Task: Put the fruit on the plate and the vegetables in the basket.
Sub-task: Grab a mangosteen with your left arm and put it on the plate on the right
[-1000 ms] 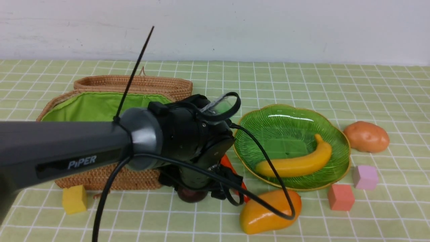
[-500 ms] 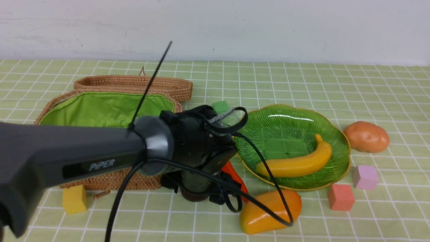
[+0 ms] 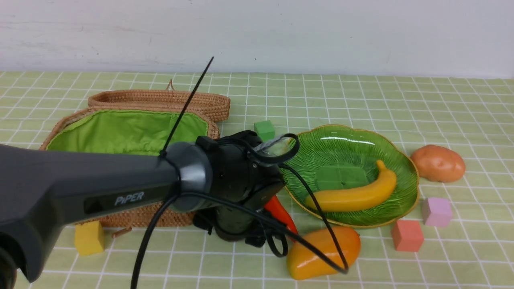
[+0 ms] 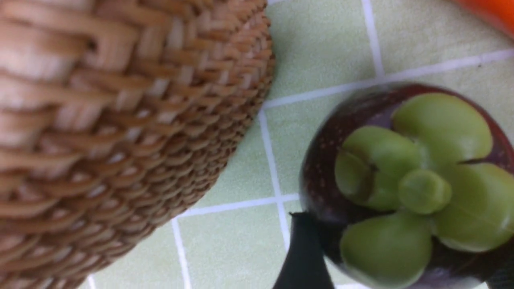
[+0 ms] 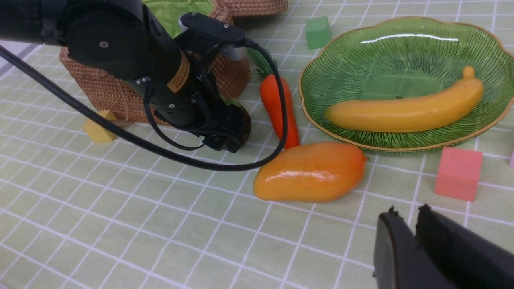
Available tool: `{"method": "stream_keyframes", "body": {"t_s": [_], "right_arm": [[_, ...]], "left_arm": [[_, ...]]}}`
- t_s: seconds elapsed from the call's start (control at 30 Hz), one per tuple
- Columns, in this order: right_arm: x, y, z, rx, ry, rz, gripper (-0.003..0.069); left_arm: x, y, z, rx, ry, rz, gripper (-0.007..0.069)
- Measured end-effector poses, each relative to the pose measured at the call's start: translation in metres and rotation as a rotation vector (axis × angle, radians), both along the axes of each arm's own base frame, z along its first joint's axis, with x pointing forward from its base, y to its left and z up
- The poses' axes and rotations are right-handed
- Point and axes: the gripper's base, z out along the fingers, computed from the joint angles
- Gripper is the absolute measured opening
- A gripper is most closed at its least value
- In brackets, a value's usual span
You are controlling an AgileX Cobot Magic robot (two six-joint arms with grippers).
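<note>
Front view: the basket (image 3: pixel 136 218) stands open at the left, green lining showing, with the lid (image 3: pixel 160 100) lying back behind it. The left arm (image 3: pixel 100 188) crosses in front of it, its wrist low between basket and plate (image 3: pixel 341 148). The banana (image 3: pixel 357 194) lies on the plate. The carrot (image 3: pixel 279 210) lies on the cloth between wrist and plate. The mango (image 3: pixel 321 253) lies on the cloth just in front of the plate. The potato (image 3: pixel 437 162) sits on the cloth to the right of the plate. Four cubes lie loose: green (image 3: pixel 264 129), yellow (image 3: pixel 89 237), red (image 3: pixel 407 235), lilac (image 3: pixel 436 211). Left wrist view: the mangosteen (image 4: pixel 401 180) sits cap up on the cloth beside the basket wall. The left gripper (image 4: pixel 401 265) has a finger (image 4: pixel 301 261) against the mangosteen's side and a second at the far corner. The jaws are apart astride the fruit, and whether they press it cannot be told. Right wrist view: the right gripper (image 5: pixel 408 212) hangs above the cloth near the mango, fingers drawn together and holding nothing.
</note>
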Motion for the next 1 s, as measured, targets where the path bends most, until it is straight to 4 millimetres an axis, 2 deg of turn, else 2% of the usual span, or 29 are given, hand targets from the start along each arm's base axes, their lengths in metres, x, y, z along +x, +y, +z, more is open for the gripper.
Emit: {"method": "stream_keyframes", "body": {"t_s": [0.2, 0.37, 0.4, 0.5, 0.6, 0.67, 0.77, 0.8, 0.83, 0.9, 1.0], "right_arm": [[0.000, 0.000, 0.000, 0.001, 0.000, 0.000, 0.0087], [0.000, 0.000, 0.000, 0.004, 0.000, 0.001, 0.0087], [0.000, 0.000, 0.000, 0.004, 0.000, 0.001, 0.0087], [0.000, 0.000, 0.000, 0.004, 0.000, 0.001, 0.0087], [0.000, 0.000, 0.000, 0.009, -0.001, 0.002, 0.0087], [0.000, 0.001, 0.001, 0.015, -0.001, 0.004, 0.0087], [0.000, 0.001, 0.001, 0.027, -0.001, 0.008, 0.0087], [0.000, 0.002, 0.001, 0.030, -0.001, 0.009, 0.0090], [0.000, 0.002, 0.001, 0.030, -0.001, 0.009, 0.0090], [0.000, 0.002, 0.002, 0.033, -0.001, 0.009, 0.0092], [0.000, 0.002, 0.002, 0.033, -0.001, 0.009, 0.0092]], "left_arm": [[-0.005, 0.006, 0.012, 0.024, 0.023, 0.025, 0.0507], [-0.016, 0.011, 0.049, -0.053, 0.004, 0.011, 0.0507], [-0.016, 0.011, 0.049, -0.053, 0.004, 0.011, 0.0507], [-0.029, 0.012, 0.071, -0.134, 0.047, -0.025, 0.0507], [-0.038, 0.002, 0.090, -0.222, 0.026, -0.154, 0.0507], [-0.035, -0.007, 0.102, -0.263, -0.020, -0.241, 0.0507], [-0.022, -0.023, 0.116, -0.306, -0.087, -0.319, 0.0507], [-0.006, -0.037, 0.118, -0.313, -0.120, -0.354, 0.0507], [-0.004, -0.040, 0.122, -0.320, -0.134, -0.363, 0.0507], [0.020, -0.061, 0.113, -0.317, -0.159, -0.406, 0.0507], [0.039, -0.082, 0.102, -0.325, -0.168, -0.440, 0.0507]]}}
